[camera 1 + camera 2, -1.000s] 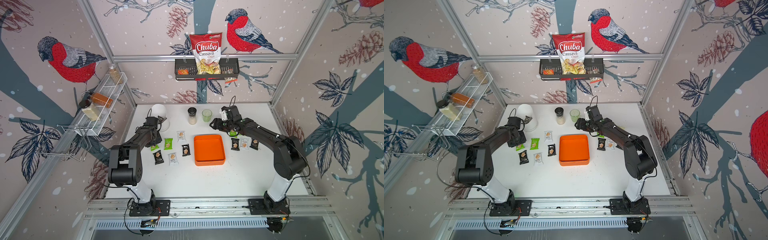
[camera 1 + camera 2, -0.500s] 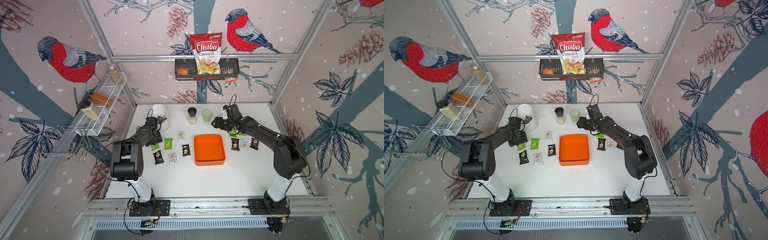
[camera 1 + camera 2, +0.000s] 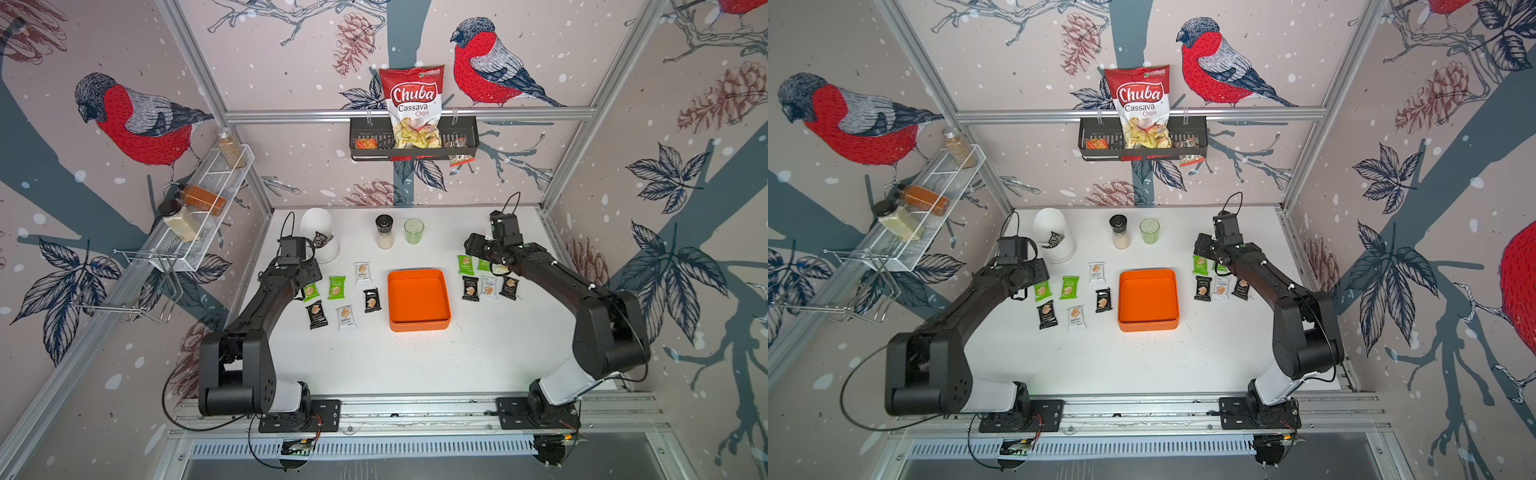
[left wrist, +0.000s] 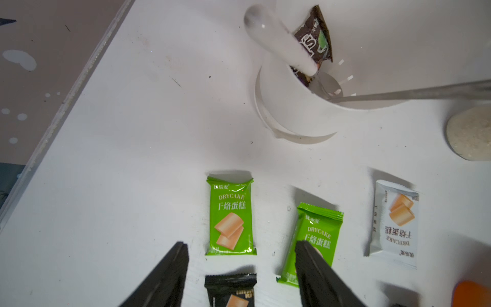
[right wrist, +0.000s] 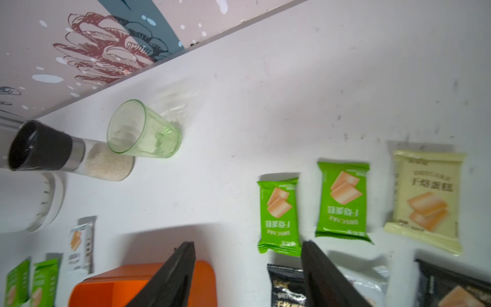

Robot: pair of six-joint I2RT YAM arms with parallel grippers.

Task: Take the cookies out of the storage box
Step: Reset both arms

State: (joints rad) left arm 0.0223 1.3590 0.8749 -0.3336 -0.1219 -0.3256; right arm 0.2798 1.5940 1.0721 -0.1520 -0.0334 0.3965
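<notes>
Leftmost, the left gripper [image 4: 240, 244] hangs with its black jaws spread and nothing between them, just over a green cookie packet [image 4: 230, 215] on the white table [image 3: 415, 365]; that is one of six small flat rectangular cookie packets [image 3: 346, 318], green, black and white, lying out on the tabletop; the shallow square orange plastic storage box [image 3: 419, 326] sits mid-table with nothing inside; just right of it lie more packets [image 3: 470, 287], probably six, one pale yellow half hidden under the arm; the right gripper [image 5: 247, 243] hovers there, jaws likewise apart, empty.
</notes>
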